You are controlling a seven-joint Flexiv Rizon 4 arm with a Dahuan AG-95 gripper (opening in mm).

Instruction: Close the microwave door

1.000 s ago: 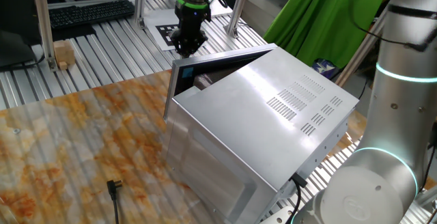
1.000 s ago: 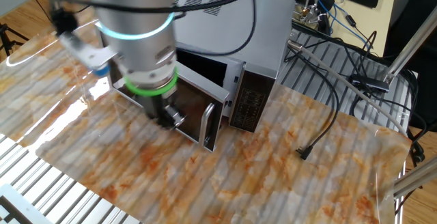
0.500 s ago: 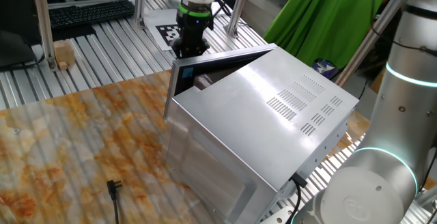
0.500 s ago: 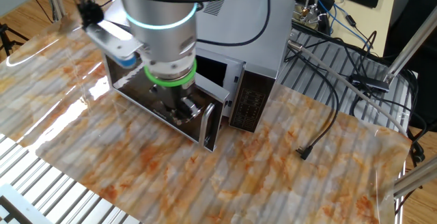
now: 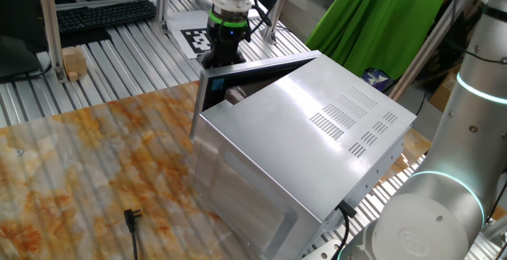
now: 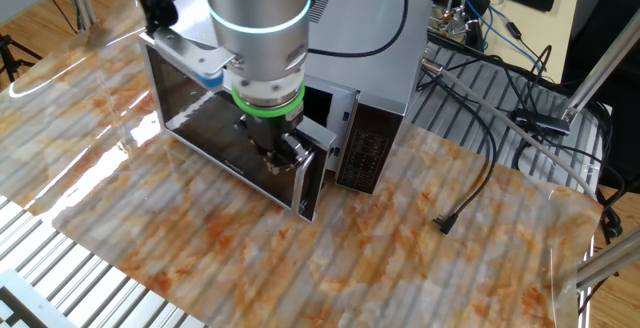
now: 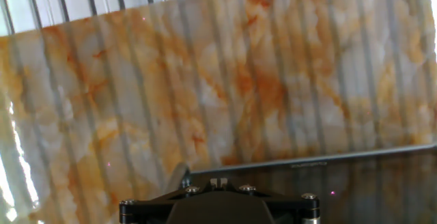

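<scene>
The microwave [image 5: 317, 133] is a silver box with vent slots; it also shows in the other fixed view [image 6: 370, 28]. The microwave door [image 6: 200, 118] stands partly open, dark window facing out, with its handle end [image 6: 305, 183] out over the marble table. Its top edge [image 5: 253, 68] and part of its dark inner face show in one fixed view. My gripper [image 6: 285, 153] points down against the door's outer face near the handle end, with its fingertips together and nothing held. It sits just behind the door's top edge in one fixed view [image 5: 222, 54]. The hand view shows the door's dark face [image 7: 369, 183] below the table.
The microwave's control panel [image 6: 362, 153] stands right of the door. A loose black plug [image 6: 445, 223] and cables lie to the right. A wooden block [image 5: 74, 62], a keyboard [image 5: 103, 14] and a green cloth [image 5: 372, 22] lie beyond the marble table [image 7: 205, 80].
My gripper has moved in toward the door's outer face near its handle end. The door's angle looks unchanged.
</scene>
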